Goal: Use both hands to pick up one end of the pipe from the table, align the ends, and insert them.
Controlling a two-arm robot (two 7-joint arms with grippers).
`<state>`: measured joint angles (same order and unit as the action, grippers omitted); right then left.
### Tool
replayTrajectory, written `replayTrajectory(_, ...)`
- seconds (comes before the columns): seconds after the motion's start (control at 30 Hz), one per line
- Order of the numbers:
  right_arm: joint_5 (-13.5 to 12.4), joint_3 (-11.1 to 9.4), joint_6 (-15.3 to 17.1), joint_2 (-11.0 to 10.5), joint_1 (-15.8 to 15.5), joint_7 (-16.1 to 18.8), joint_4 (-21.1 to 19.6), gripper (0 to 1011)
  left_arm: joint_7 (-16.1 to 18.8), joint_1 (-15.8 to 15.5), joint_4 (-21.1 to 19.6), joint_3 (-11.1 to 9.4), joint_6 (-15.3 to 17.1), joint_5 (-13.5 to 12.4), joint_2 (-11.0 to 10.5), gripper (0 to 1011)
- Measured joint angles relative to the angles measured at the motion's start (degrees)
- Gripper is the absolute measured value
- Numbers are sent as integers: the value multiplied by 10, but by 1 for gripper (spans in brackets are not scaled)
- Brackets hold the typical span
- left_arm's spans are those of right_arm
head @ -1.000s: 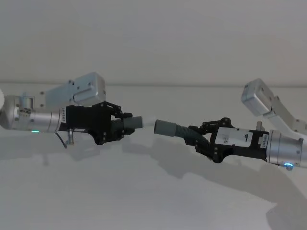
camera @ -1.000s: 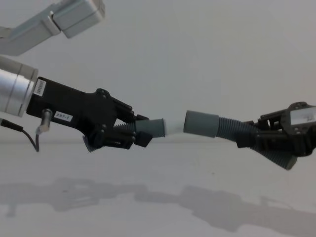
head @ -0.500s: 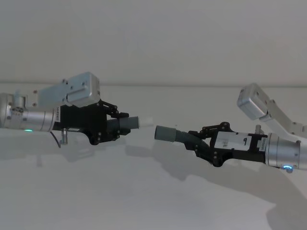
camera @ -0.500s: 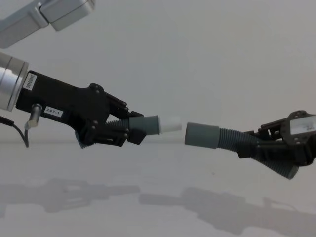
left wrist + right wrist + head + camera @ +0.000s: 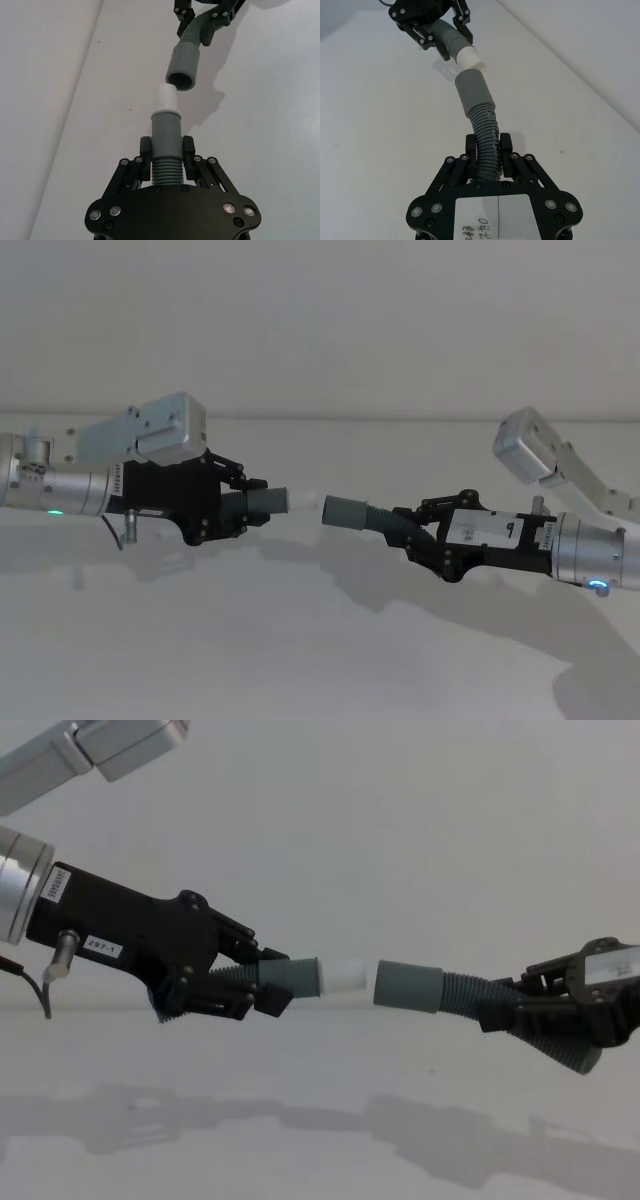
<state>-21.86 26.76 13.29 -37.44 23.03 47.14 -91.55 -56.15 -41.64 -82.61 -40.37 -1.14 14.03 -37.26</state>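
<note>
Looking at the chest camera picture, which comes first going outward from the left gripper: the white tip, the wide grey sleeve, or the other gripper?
1. The white tip, sticking out of the pipe piece that the left gripper holds.
2. The wide grey sleeve, just past a small gap, toward the right.
3. The right gripper, farthest right, holding the ribbed hose.

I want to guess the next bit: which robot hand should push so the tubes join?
Probably the left gripper. It holds its pipe piece right behind the white tip, so a push stays stiff. The right gripper holds its bendy hose far behind the wide sleeve.
</note>
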Motion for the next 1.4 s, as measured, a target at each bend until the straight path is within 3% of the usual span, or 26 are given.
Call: replayTrajectory(1.4,-20,19,10,-1,11,-19,16,265,-4,-11,3,-20,2,20,-5,360)
